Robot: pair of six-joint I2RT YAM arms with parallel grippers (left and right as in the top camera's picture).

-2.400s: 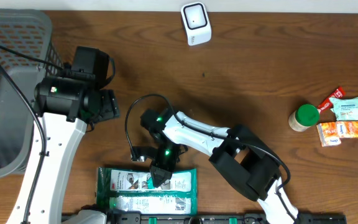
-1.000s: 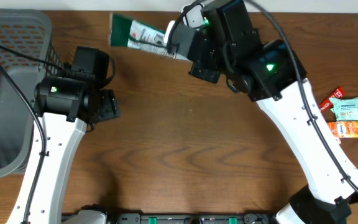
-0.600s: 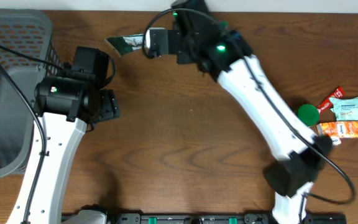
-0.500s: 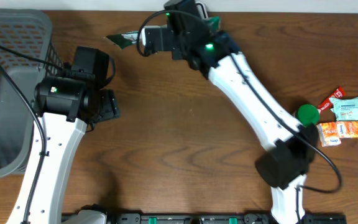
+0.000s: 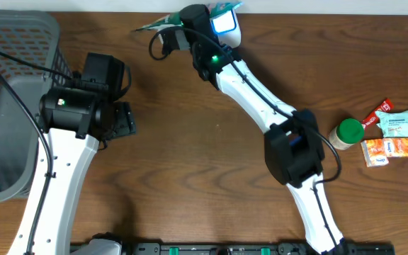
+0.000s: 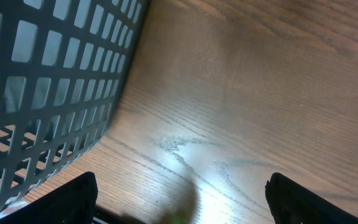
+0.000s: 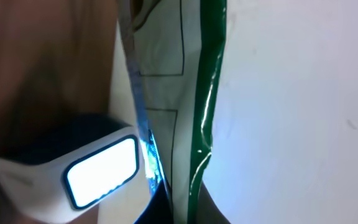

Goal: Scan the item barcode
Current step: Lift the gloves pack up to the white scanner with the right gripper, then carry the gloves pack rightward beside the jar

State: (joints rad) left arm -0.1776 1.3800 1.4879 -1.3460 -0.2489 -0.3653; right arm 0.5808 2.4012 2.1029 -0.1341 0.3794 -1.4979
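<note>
A green and white packet (image 7: pixel 160 74) is the item, held edge-on beside the white scanner (image 7: pixel 73 177), whose window is lit. My right gripper (image 7: pixel 178 210) is shut on the packet's lower edge. From overhead the right gripper (image 5: pixel 188 15) is at the table's far edge, right by the scanner (image 5: pixel 225 27). A sliver of the packet (image 5: pixel 149 25) sticks out to its left. No barcode shows in any view. My left gripper (image 5: pixel 122 117) hangs open over bare wood beside the basket, with nothing between its fingers (image 6: pixel 73 200).
A grey mesh basket (image 5: pixel 6 106) fills the left side and stands close to the left gripper (image 6: pixel 194 205). A green-lidded jar (image 5: pixel 346 133) and several small snack packets (image 5: pixel 392 134) lie at the right edge.
The right arm lifted the packet from the table's front edge to the back, then swung it rightwards against the scanner. The left arm has not moved.
</note>
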